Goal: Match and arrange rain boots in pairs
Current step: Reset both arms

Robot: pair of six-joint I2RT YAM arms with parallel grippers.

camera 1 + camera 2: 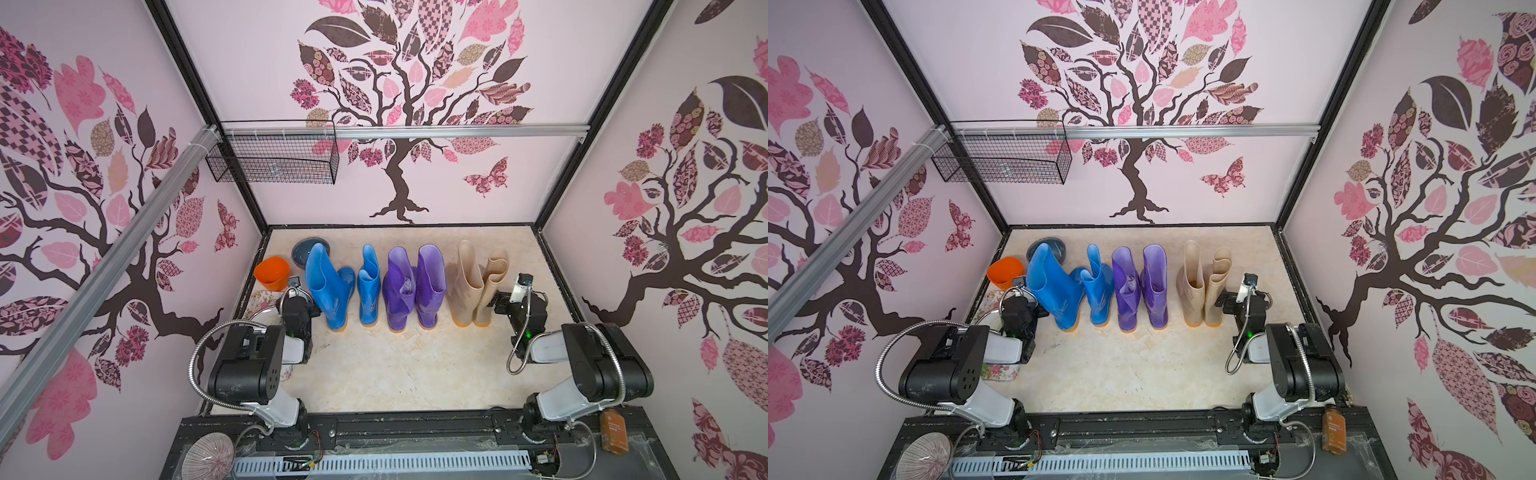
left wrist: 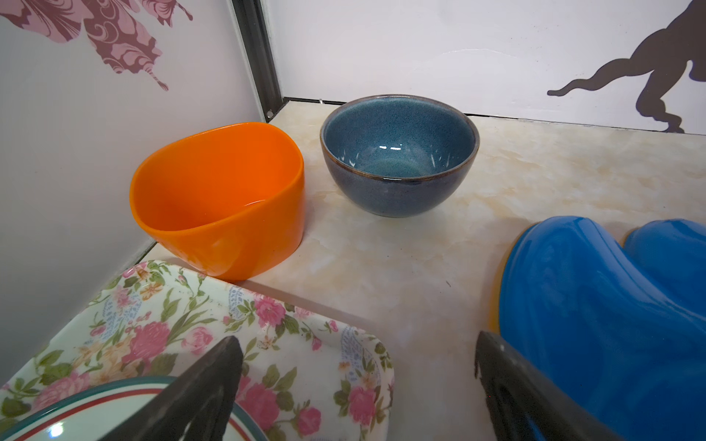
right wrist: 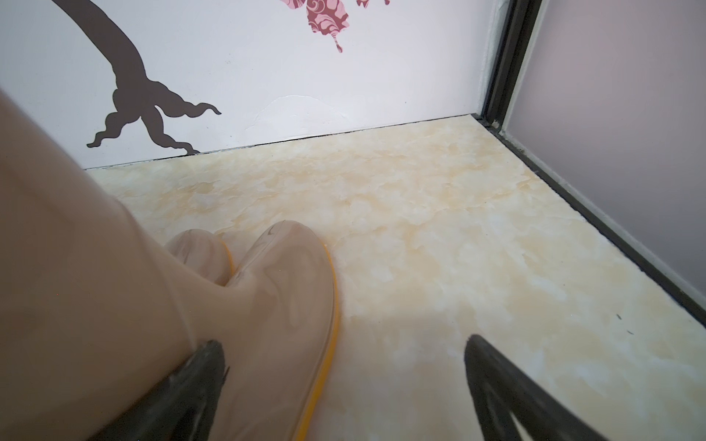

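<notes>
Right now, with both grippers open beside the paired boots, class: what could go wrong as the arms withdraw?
1. A finger of the right gripper sits close against the outer beige boot; a sideways pull could tip it over.
2. The left gripper flanks the outer blue boot, whose shaft seems to lean; a bump could topple it.
3. That gripper also hangs partly over the floral tray and plate; dropping could strike them.

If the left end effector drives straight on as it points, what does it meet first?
Left end effector: probably the glazed grey-blue ceramic bowl first, past bare tabletop; the orange plastic cup sits off-line. Depth uncertain.
</notes>
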